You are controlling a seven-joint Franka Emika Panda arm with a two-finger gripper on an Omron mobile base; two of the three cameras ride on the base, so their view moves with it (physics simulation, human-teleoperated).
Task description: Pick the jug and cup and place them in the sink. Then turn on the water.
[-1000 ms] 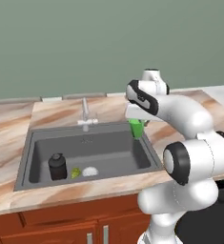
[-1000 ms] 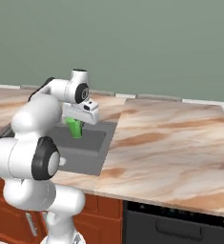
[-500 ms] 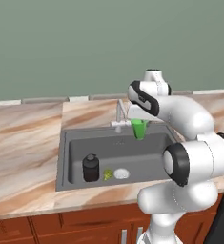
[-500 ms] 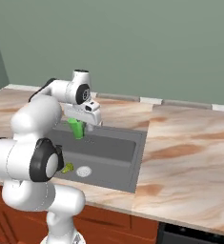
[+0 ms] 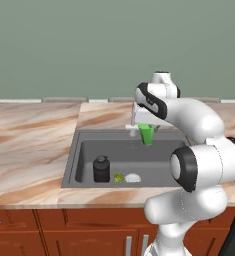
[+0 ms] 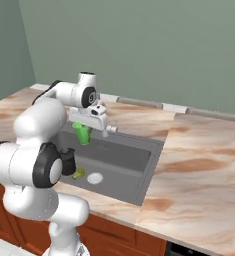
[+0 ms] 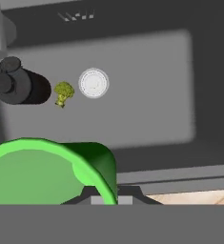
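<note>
Above the sink (image 5: 84, 145), towards its front edge and well in front of the slim silver faucet (image 5: 133, 116), the green cup (image 5: 146, 134) is held upright in the gripper (image 5: 147, 131), whose jaws are judged to be clamped on the cup's wall, though the fingertips themselves are hidden behind it. Seen from the hand camera, the cup's open rim (image 7: 42, 167) is carried directly over the basin floor, so the drop lies straight down along the cup's own long axis. On that floor the dark jug (image 5: 101, 169) is already set upright near the front left corner, with a small piece of broccoli (image 5: 119, 177) and the white drain (image 5: 133, 177) just beside it. Bare basin floor lies below the cup, well apart from the jug. No water is seen at the spout.
</note>
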